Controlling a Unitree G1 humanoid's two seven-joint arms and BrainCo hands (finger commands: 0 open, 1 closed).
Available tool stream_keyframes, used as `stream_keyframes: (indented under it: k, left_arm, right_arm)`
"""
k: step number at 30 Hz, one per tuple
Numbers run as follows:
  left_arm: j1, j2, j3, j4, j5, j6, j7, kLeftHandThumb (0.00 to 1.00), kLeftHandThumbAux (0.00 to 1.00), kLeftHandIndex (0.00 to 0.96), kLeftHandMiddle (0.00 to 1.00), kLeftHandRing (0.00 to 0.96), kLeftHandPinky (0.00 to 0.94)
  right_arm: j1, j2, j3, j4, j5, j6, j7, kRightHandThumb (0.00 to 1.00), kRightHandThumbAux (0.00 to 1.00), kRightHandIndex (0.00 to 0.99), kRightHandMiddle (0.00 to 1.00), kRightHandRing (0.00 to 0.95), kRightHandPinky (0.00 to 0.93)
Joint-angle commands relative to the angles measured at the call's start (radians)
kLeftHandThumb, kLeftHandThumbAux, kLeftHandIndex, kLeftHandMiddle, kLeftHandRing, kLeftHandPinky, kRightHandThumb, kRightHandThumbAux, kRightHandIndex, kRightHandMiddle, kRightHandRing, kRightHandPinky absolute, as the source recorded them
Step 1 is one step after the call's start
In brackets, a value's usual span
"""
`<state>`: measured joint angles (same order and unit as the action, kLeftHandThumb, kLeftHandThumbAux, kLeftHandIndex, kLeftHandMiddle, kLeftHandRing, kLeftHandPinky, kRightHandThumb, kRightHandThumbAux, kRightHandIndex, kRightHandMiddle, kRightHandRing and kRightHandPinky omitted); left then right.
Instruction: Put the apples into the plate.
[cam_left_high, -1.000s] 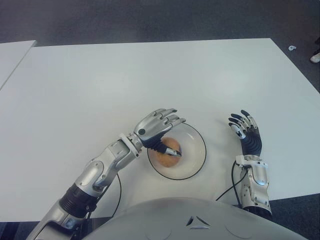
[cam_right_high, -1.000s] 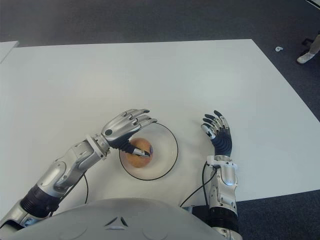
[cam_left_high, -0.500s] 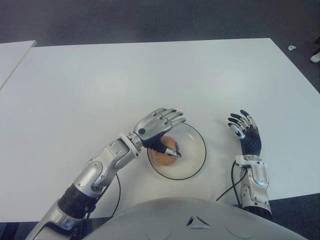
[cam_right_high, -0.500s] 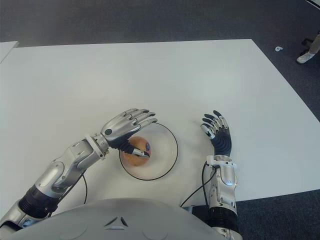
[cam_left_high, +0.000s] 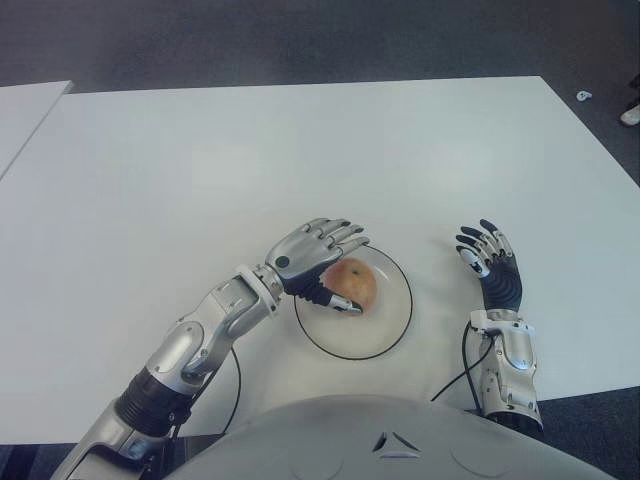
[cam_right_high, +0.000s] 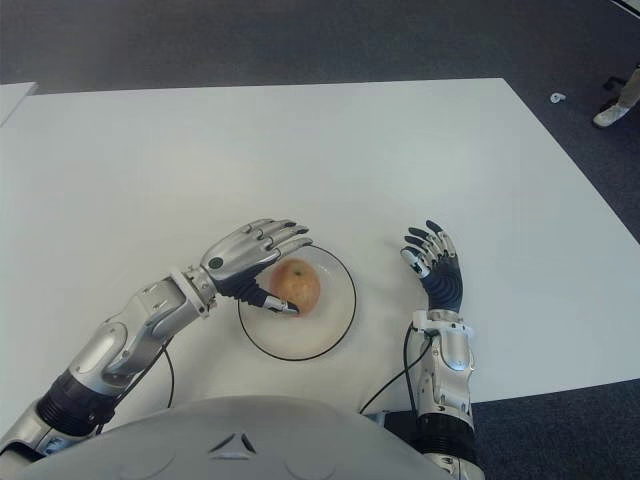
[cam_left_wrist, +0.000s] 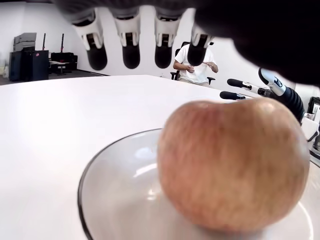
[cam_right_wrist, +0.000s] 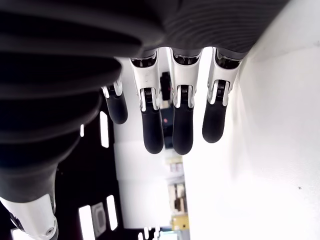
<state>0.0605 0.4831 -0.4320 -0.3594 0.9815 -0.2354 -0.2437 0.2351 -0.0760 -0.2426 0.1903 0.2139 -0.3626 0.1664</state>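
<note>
Left eye view, lower centre: the apple sits in the plate; the left hand hovers released, and the right hand, fingers spread, shows right of it.

Smooth matt apple, glossy, seemingly clear glass plate, matt white table, metallic-looking left hand.

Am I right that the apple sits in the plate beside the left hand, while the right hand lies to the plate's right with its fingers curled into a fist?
Not quite: the right hand is open, its fingers spread, as both eye views and the right wrist view show. The rest holds: the apple sits in the plate beside the left hand, and the right hand shows to the plate's right.
</note>
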Motion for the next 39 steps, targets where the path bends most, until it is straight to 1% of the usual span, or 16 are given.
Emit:
stream_keyframes:
  k: [1, 9, 12, 17, 18, 19, 21, 23, 25, 28, 29, 30, 31, 32, 35, 39]
  left_arm:
    - [0.012, 0.006, 0.012, 0.000, -0.011, -0.008, 0.012, 0.182, 0.157, 0.000, 0.000, 0.000, 0.000]
    - [0.011, 0.000, 0.038, 0.006, -0.026, -0.007, 0.023, 0.168, 0.127, 0.000, 0.000, 0.000, 0.000]
    - [-0.012, 0.018, 0.093, -0.010, -0.067, 0.003, 0.008, 0.155, 0.127, 0.000, 0.000, 0.000, 0.000]
    - [0.002, 0.020, 0.165, -0.058, -0.121, 0.025, -0.001, 0.147, 0.131, 0.000, 0.000, 0.000, 0.000]
    - [0.014, 0.002, 0.173, -0.061, -0.131, 0.042, 0.006, 0.147, 0.134, 0.000, 0.000, 0.000, 0.000]
    - [0.034, -0.026, 0.185, -0.057, -0.151, 0.063, 0.027, 0.147, 0.140, 0.000, 0.000, 0.000, 0.030]
    - [0.056, -0.057, 0.197, -0.049, -0.173, 0.085, 0.051, 0.147, 0.154, 0.000, 0.000, 0.000, 0.080]
    - [0.107, -0.128, 0.278, 0.011, -0.317, 0.092, 0.129, 0.152, 0.173, 0.009, 0.000, 0.002, 0.103]
    - [0.141, -0.198, 0.343, 0.054, -0.453, 0.109, 0.171, 0.175, 0.219, 0.047, 0.016, 0.020, 0.122]
    - [0.153, -0.258, 0.387, 0.092, -0.561, 0.126, 0.189, 0.195, 0.252, 0.073, 0.033, 0.038, 0.141]
    - [0.159, -0.332, 0.420, 0.123, -0.667, 0.129, 0.212, 0.217, 0.298, 0.103, 0.075, 0.101, 0.213]
    - [0.167, -0.394, 0.446, 0.144, -0.758, 0.136, 0.229, 0.207, 0.349, 0.130, 0.104, 0.126, 0.217]
    - [0.173, -0.434, 0.462, 0.157, -0.818, 0.139, 0.241, 0.195, 0.388, 0.153, 0.126, 0.144, 0.219]
    - [0.180, -0.461, 0.471, 0.159, -0.854, 0.143, 0.249, 0.191, 0.403, 0.161, 0.134, 0.150, 0.220]
    - [0.193, -0.490, 0.479, 0.155, -0.884, 0.150, 0.265, 0.161, 0.459, 0.196, 0.166, 0.174, 0.221]
    - [0.206, -0.516, 0.488, 0.146, -0.914, 0.163, 0.280, 0.145, 0.492, 0.204, 0.175, 0.178, 0.216]
  right_arm:
    - [0.026, 0.013, 0.010, 0.033, -0.014, 0.013, -0.008, 0.723, 0.683, 0.157, 0.313, 0.300, 0.318]
    - [0.026, 0.016, 0.012, 0.041, -0.011, 0.010, -0.005, 0.714, 0.678, 0.156, 0.311, 0.299, 0.320]
    - [0.021, 0.014, 0.010, 0.044, -0.008, 0.015, -0.005, 0.708, 0.678, 0.155, 0.313, 0.300, 0.324]
    - [0.020, 0.013, 0.009, 0.052, -0.008, 0.003, -0.002, 0.698, 0.676, 0.154, 0.310, 0.299, 0.324]
    - [0.020, 0.012, 0.009, 0.053, -0.008, -0.001, 0.000, 0.697, 0.675, 0.153, 0.308, 0.298, 0.323]
    - [0.021, 0.013, 0.010, 0.056, -0.009, -0.007, 0.001, 0.697, 0.675, 0.153, 0.307, 0.298, 0.323]
    - [0.022, 0.013, 0.011, 0.060, -0.010, -0.014, 0.003, 0.697, 0.674, 0.153, 0.305, 0.297, 0.320]
    - [0.025, 0.014, 0.012, 0.062, -0.011, -0.016, 0.004, 0.699, 0.674, 0.153, 0.305, 0.297, 0.317]
    - [0.027, 0.015, 0.012, 0.064, -0.008, -0.015, 0.007, 0.710, 0.674, 0.155, 0.307, 0.297, 0.317]
    - [0.028, 0.016, 0.010, 0.063, 0.001, -0.012, 0.011, 0.720, 0.675, 0.157, 0.310, 0.300, 0.320]
    - [0.025, 0.014, 0.006, 0.067, 0.004, -0.014, 0.011, 0.733, 0.680, 0.158, 0.312, 0.302, 0.322]
    - [0.022, 0.013, 0.004, 0.071, 0.003, -0.016, 0.011, 0.726, 0.681, 0.155, 0.310, 0.300, 0.318]
    - [0.019, 0.011, 0.003, 0.075, 0.003, -0.018, 0.011, 0.720, 0.681, 0.154, 0.309, 0.299, 0.314]
    - [0.018, 0.009, 0.002, 0.077, 0.000, -0.020, 0.010, 0.718, 0.681, 0.153, 0.309, 0.299, 0.313]
    - [0.015, 0.007, 0.001, 0.077, -0.002, -0.023, 0.010, 0.716, 0.682, 0.154, 0.307, 0.297, 0.307]
    - [0.008, 0.002, 0.000, 0.076, -0.007, -0.024, 0.007, 0.715, 0.683, 0.154, 0.300, 0.293, 0.306]
